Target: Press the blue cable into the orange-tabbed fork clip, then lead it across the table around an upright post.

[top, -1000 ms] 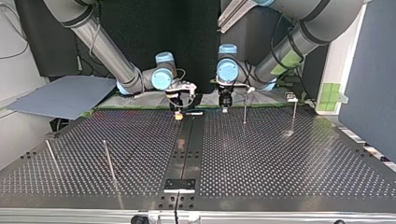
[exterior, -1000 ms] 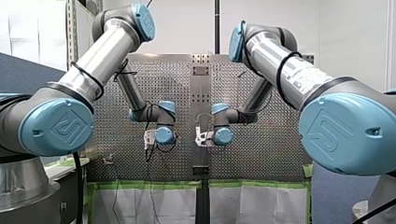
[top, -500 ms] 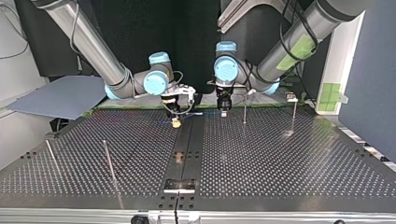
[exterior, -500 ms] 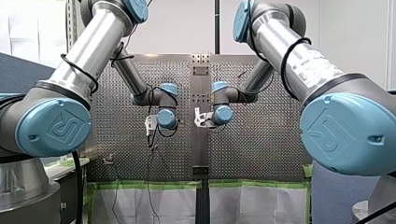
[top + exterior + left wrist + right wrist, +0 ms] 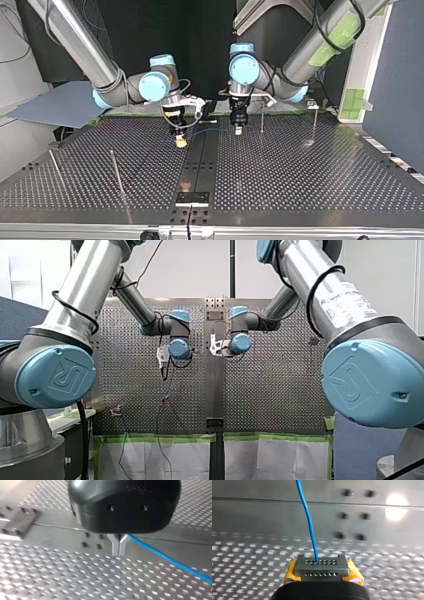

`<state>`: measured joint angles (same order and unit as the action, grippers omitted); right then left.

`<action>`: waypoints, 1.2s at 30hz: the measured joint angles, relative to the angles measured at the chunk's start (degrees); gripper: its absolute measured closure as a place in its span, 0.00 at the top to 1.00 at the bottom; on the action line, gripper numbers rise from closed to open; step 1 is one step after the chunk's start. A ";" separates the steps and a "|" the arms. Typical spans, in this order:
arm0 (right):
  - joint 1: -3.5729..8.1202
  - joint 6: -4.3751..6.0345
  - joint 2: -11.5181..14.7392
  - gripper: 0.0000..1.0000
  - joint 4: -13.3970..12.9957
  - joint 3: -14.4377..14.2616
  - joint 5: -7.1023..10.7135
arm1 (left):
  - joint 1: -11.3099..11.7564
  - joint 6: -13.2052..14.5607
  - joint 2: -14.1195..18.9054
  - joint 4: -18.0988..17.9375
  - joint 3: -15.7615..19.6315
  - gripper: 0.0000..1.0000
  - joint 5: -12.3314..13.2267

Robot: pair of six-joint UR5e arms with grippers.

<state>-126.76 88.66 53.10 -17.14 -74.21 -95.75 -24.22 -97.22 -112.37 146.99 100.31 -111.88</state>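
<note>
Bears an embossed emblem on the blue joint cap (image 5: 56,376) and small print on the label (image 5: 345,304) of my right arm (image 5: 300,265), neither legible. Clenches the blue cable (image 5: 172,561) in my left gripper (image 5: 119,553), metal fingers (image 5: 115,546) pressed together. Pinches the same cable in my right gripper (image 5: 320,561), yellow pads (image 5: 290,574) closed on it. Stretches between the two just above the perforated table (image 5: 300,180), near its edge on the arms' side, over the middle strip (image 5: 200,165). Runs out of both wrist views, ends hidden.

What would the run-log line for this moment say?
left gripper: shut on thin blue cable | right gripper: shut on same cable | cable: strung between both grippers above perforated metal table
</note>
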 joint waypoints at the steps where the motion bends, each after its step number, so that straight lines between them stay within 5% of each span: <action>1: -0.01 0.01 0.51 0.00 -0.02 0.00 0.03 | -0.02 -0.13 0.56 0.15 -0.16 0.00 0.27; 8: 0.09 0.05 4.71 0.00 -0.31 0.04 0.11 | -0.09 -2.15 3.60 2.89 -2.66 0.00 2.28; 26: 1.18 1.20 14.26 0.00 -0.13 0.53 0.08 | -0.58 -2.84 3.92 8.92 -9.03 0.00 1.89; 36: 2.54 2.33 15.92 0.00 0.64 0.55 -0.81 | -1.61 -2.97 3.92 11.83 -13.53 0.00 2.12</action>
<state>-124.22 90.99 69.02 -16.49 -73.66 -96.55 -25.84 -100.18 -108.45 158.82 86.78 -109.76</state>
